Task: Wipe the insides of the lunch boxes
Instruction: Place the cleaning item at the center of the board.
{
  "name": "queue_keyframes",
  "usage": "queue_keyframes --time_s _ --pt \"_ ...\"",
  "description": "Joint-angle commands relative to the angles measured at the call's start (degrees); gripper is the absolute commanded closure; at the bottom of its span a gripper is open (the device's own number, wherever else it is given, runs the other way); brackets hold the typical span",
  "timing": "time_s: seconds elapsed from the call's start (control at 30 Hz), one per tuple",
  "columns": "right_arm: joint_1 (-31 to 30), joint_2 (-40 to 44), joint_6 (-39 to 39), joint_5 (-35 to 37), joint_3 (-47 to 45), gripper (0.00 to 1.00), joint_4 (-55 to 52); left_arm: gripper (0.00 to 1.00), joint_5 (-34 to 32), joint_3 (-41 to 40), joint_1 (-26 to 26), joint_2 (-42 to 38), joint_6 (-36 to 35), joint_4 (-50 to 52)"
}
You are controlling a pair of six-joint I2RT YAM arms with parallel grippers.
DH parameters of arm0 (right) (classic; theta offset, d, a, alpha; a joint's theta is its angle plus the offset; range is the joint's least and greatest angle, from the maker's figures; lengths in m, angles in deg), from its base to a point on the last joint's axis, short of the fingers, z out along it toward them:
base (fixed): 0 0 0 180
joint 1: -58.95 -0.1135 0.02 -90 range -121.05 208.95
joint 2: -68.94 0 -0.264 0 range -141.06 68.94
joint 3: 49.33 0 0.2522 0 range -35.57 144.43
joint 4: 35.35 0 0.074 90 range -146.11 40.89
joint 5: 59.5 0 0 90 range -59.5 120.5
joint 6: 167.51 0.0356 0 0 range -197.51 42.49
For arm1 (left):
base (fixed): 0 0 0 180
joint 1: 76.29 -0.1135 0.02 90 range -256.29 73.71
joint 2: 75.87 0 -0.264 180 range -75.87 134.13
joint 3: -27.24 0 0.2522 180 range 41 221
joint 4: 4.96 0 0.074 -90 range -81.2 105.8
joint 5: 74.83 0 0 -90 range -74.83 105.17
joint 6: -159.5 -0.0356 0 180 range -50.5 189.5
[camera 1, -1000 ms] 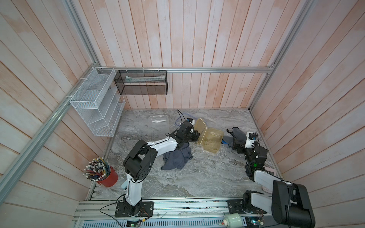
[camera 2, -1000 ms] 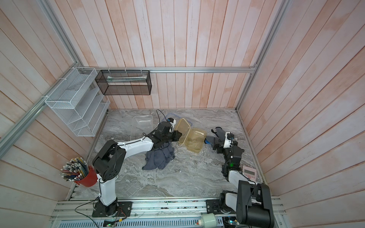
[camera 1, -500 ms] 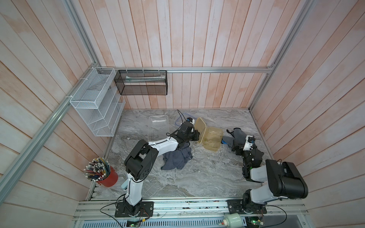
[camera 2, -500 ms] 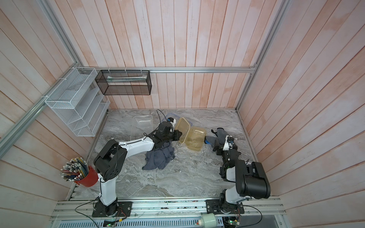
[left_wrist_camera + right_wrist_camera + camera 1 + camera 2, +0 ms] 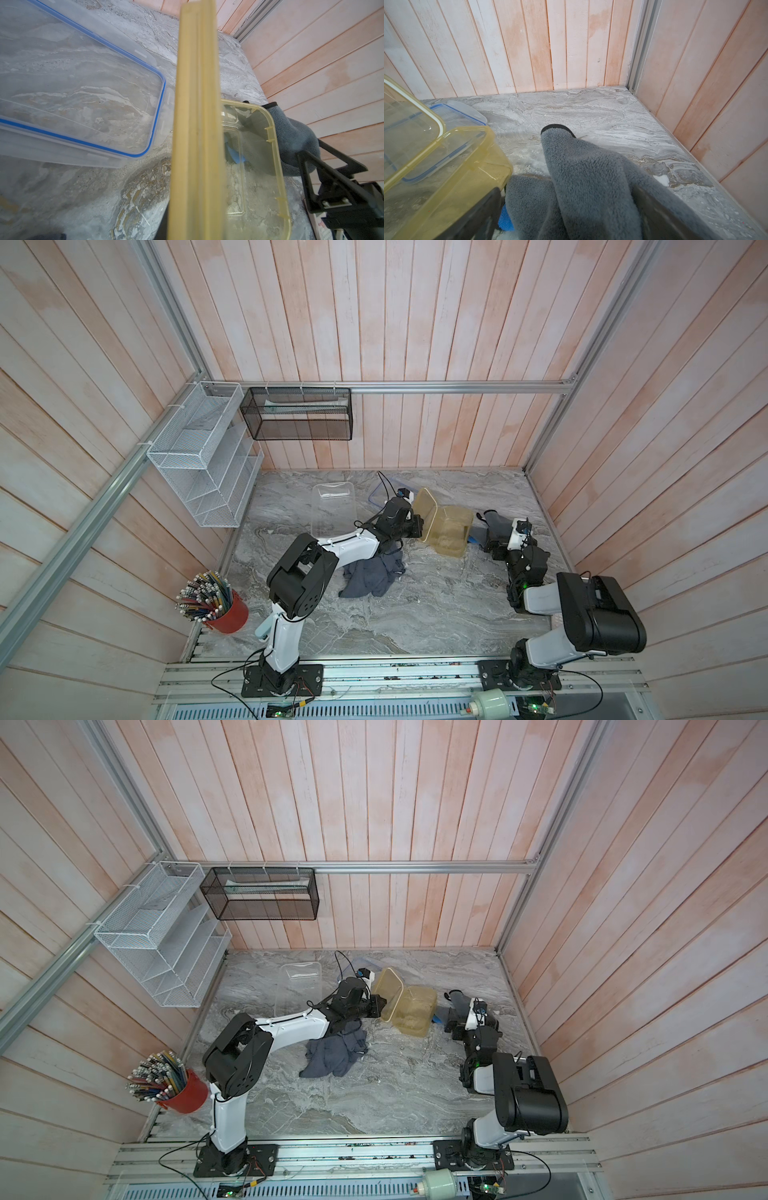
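Left gripper (image 5: 419, 526): clamps tilted amber lid (image 5: 426, 506), frame centre, against amber lunch box (image 5: 452, 531). Right gripper (image 5: 487, 533): jaws wide, grey cloth (image 5: 493, 517) draped.

This is a robot test cell in a lab, dressed a little like a corner of a home. The walls (image 5: 415, 323) are pale wood planks held in an aluminium frame (image 5: 457, 386), and a left arm (image 5: 345, 549) and a right arm (image 5: 538, 601) are bolted to a metal rail (image 5: 395, 674) at the front of a marble-pattern worktop (image 5: 436, 614). A white wire rack (image 5: 199, 464), a black mesh basket (image 5: 297, 418) and a red cup of pencils (image 5: 230, 614) give the homely touch.
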Motion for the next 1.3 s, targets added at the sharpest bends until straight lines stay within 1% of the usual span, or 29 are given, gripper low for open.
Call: queue_keyframes --time_s 0.0,0.17,0.33,0.47,0.67,0.8,0.87,0.93,1.03,1.17,1.27 --pt "-0.23 0.62 -0.74 0.87 0.57 0.01 -0.82 0.89 -1.93 0.5 0.29 -0.27 -1.57 -0.69" --pt "-0.24 0.62 -0.74 0.86 0.61 0.02 -0.82 0.89 -5.86 -0.63 0.34 -3.43 -2.89 -0.72" --pt "-0.24 0.62 -0.75 0.96 0.61 0.02 -0.79 0.89 -8.16 -0.47 1.06 -4.88 -4.59 -0.63" --pt "-0.23 0.62 -0.75 0.88 0.6 0.01 -0.76 0.89 -7.52 0.95 1.58 -4.45 -5.59 0.77" --pt "-0.26 0.62 -0.82 0.85 0.61 0.02 -0.79 0.87 -3.73 4.15 1.0 -2.16 -4.77 5.96" --pt "-0.23 0.62 -0.83 0.85 0.58 0.02 -0.8 0.83 -3.11 4.18 -0.19 -2.36 -3.27 7.48" --pt "-0.21 0.62 -0.81 0.92 0.61 0.01 -0.8 0.8 -3.01 4.58 -0.5 -2.7 -3.56 7.79" --pt "-0.23 0.62 -0.75 0.89 0.6 0.01 -0.75 0.79 -2.86 5.49 -0.5 -2.56 -4.17 8.88" --pt "-0.23 0.62 -0.79 0.93 0.61 0.02 -0.76 0.8 -2.37 5.51 -0.58 -2.76 -4.02 10.19" --pt "-0.23 0.62 -0.83 0.93 0.61 0.02 -0.77 0.83 -2.45 1.42 -0.67 -4.79 -3.01 7.31" --pt "-0.28 0.6 -0.76 0.94 0.59 0.02 -0.76 0.9 -3.56 -0.45 -1.13 -6.39 -2.33 6.91"
